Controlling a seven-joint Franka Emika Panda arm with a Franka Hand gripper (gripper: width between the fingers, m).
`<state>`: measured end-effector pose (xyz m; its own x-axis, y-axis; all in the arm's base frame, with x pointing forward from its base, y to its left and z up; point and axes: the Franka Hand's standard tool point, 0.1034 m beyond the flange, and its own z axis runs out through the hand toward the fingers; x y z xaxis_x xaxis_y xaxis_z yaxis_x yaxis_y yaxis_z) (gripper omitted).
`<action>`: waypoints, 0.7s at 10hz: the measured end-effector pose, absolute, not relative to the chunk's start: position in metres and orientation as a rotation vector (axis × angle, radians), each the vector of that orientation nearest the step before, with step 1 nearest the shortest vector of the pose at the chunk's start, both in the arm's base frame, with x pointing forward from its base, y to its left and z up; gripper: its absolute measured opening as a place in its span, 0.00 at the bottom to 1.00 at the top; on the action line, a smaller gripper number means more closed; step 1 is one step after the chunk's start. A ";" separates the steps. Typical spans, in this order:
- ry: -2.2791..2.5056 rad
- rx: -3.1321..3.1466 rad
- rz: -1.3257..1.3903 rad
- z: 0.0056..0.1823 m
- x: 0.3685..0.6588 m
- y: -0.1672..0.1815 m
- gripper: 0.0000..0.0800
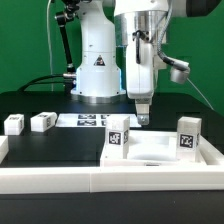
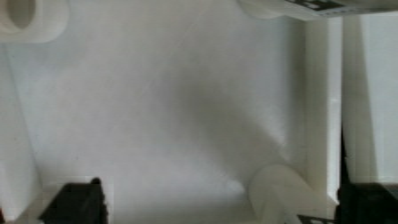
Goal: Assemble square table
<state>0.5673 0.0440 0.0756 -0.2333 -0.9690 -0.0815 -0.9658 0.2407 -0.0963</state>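
Nearest the exterior camera runs the long white border wall [image 1: 60, 180]. Just behind it the square slab [image 1: 160, 152] lies flat, rim up, toward the exterior view's right. Two tagged legs stand upright on it: the first upright leg [image 1: 118, 136] is at its near corner on the exterior view's left, and the second upright leg [image 1: 188, 136] is at the corner on the exterior view's right. I cannot tell from here whether either is screwed fully home.

My pincer [image 1: 143, 118] hangs low over the slab's far part, between those two legs. Its jaws are spread wide and pinch nothing. In the wrist view I see only bare white slab between the dark fingertips [image 2: 80, 200], and they do not touch it.

Farther back on the dark bench [image 1: 25, 105], well apart from the pincer toward the exterior view's left, sit one loose leg [image 1: 13, 124] and another loose leg [image 1: 42, 121]. The marker board [image 1: 88, 120] lies between them and the pincer. Behind everything stands the arm's base [image 1: 98, 65].

I judge the job about half done, with two legs on and two to go. The next move, as I see it, is to go lower at the slab's far side and close there.
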 end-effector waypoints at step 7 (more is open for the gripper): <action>2.393 -1.878 -0.054 0.056 0.539 0.054 0.81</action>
<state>0.5391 0.0539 0.0562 -0.2350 -0.9704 -0.0560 -0.9669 0.2392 -0.0892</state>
